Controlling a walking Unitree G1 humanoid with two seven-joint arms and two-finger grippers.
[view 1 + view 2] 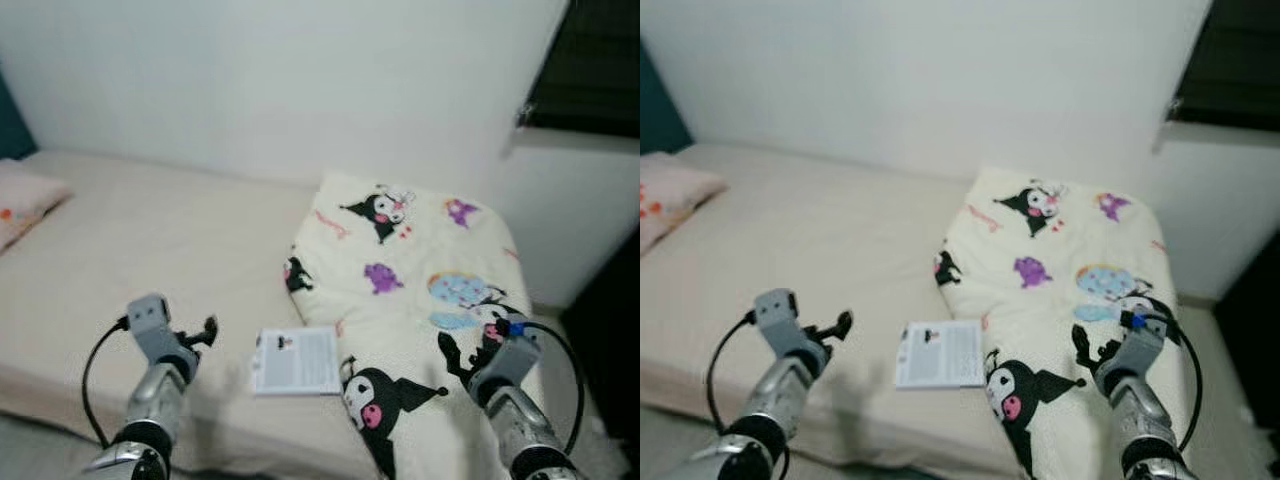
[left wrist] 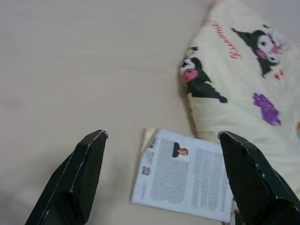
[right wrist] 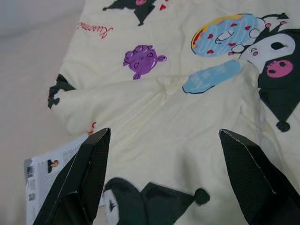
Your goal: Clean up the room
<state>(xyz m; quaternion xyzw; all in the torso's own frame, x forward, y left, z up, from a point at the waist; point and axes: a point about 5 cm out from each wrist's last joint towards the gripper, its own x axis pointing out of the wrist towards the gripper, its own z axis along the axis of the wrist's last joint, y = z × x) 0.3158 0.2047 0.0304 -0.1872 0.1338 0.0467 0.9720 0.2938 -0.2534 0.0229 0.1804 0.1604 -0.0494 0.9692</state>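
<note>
Left eye view looks down on a bed with a pale beige sheet, set against a white wall, and both my arms reach forward over its near edge. My left gripper hangs above the bare sheet just left of a printed booklet; its two black fingers stand wide apart with nothing between them, and the left wrist view frames the booklet in that gap. The booklet lies flat on the sheet, its right edge touching or slipping just under the folded comforter; I cannot tell which. Its print is too small and soft to read, apart from a tiny portrait near one corner. The comforter is cream with black-and-white cartoon characters, a purple figure and a blue doughnut shape, bunched in a thick fold at the bed's right end; its lower part runs off the bottom of the picture. My right gripper hovers over that comforter near a black cartoon figure, its fingers likewise spread wide and holding nothing. A pink-patterned pillow is cut off at the left edge, so I make out only a corner. At upper right a dark window is partly out of frame, and the area below it at the right edge is too dark to make out.
</note>
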